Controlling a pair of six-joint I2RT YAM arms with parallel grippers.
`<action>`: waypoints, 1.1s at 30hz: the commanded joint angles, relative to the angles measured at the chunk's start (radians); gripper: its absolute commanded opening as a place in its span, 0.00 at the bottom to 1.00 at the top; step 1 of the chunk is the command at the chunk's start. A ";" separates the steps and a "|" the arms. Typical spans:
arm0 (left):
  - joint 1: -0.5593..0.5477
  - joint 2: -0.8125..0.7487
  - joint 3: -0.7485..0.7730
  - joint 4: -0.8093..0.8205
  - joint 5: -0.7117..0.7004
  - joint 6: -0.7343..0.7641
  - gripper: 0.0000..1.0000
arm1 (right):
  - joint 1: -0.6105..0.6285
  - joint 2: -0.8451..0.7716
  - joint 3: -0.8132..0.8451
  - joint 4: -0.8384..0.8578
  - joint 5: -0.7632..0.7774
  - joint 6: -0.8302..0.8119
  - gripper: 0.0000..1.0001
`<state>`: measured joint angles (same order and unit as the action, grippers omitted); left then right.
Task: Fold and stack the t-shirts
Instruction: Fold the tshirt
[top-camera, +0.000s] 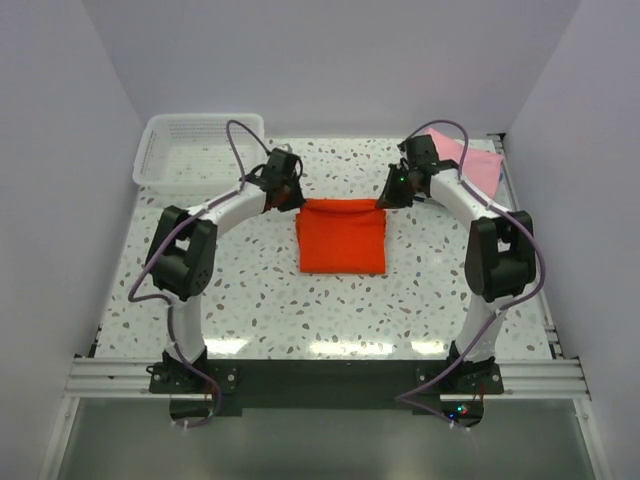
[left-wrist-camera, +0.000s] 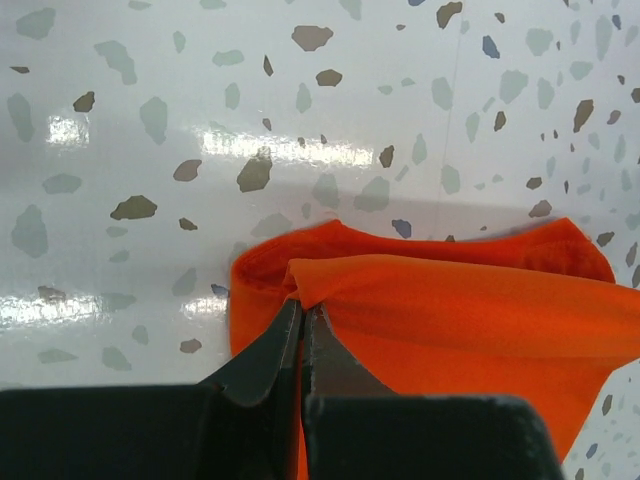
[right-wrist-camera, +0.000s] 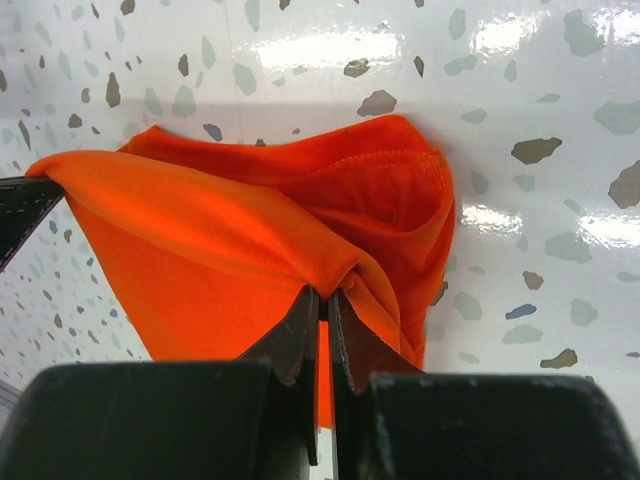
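An orange-red t-shirt (top-camera: 341, 236) lies folded into a rectangle at the middle of the table. My left gripper (top-camera: 291, 200) is shut on its far left corner, the cloth pinched at the fingertips (left-wrist-camera: 302, 305). At the far right corner my right gripper (top-camera: 385, 198) is shut on the orange-red t-shirt (right-wrist-camera: 250, 240) too, and the top layer stretches between the two grips (right-wrist-camera: 326, 292). A light pink t-shirt (top-camera: 470, 160) lies at the far right of the table, partly hidden behind the right arm.
A white mesh basket (top-camera: 196, 148) stands at the far left corner of the speckled table (top-camera: 250, 300). White walls close in the left, back and right sides. Both arm bases sit on the rail at the near edge.
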<state>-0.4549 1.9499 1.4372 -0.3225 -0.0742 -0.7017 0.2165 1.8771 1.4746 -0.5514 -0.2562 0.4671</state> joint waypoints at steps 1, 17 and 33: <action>0.025 0.043 0.072 0.016 0.024 0.027 0.00 | -0.012 0.045 0.067 0.018 0.009 -0.008 0.00; 0.038 0.078 0.143 -0.023 0.044 0.048 1.00 | -0.022 0.142 0.164 -0.038 0.008 -0.004 0.99; -0.019 -0.040 -0.002 0.146 0.157 0.039 1.00 | 0.035 -0.029 -0.042 0.157 -0.146 0.038 0.99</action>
<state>-0.4637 1.8816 1.4193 -0.2596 0.0311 -0.6693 0.2386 1.8099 1.4315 -0.4778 -0.3370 0.4801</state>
